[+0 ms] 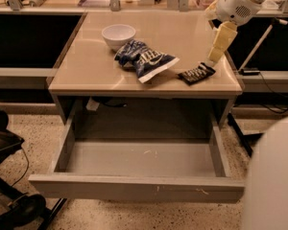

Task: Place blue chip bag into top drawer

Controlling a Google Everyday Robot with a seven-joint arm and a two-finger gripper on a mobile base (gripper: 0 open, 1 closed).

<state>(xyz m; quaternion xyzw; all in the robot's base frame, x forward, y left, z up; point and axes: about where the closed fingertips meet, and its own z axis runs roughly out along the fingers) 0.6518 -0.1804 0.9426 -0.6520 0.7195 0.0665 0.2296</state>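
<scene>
Left of the hand point(210, 60) at the table's point(182, 28) right edge lies the blue chip bag point(145, 61) — grip: empty.

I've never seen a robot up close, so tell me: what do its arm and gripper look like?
The arm is a smooth, rounded white shell with a patch of small holes. The gripper below it is pale cream and tapers to a narrow tip; it is over the right edge of the table, above the black packet. No cables show on it.
</scene>
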